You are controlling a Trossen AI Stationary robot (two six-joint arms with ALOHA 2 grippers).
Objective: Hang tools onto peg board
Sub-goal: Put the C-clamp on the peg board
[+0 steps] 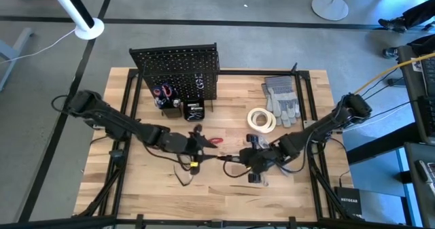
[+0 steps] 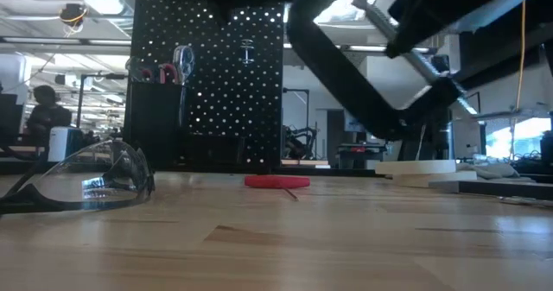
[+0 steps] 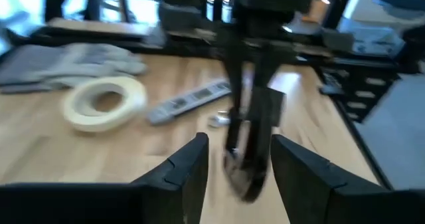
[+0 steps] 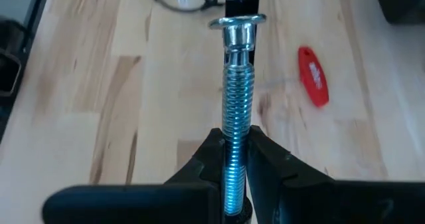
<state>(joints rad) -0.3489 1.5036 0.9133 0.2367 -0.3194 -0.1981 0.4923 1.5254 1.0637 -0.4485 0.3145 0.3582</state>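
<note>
Overhead, both arms meet mid-counter in front of the peg board; low view — safety glasses and a red-handled tool lie flat; left end effector stands apart around a dark clamp; right end effector is clamped on its threaded screw.

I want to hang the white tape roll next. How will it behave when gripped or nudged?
The tape roll lies flat on the table beside the grey gloves, so a nudge would likely slide it rather than roll it. It looks like a light, hollow ring, probably easy to lift by the rim. Stood on edge, it could roll away.
</note>
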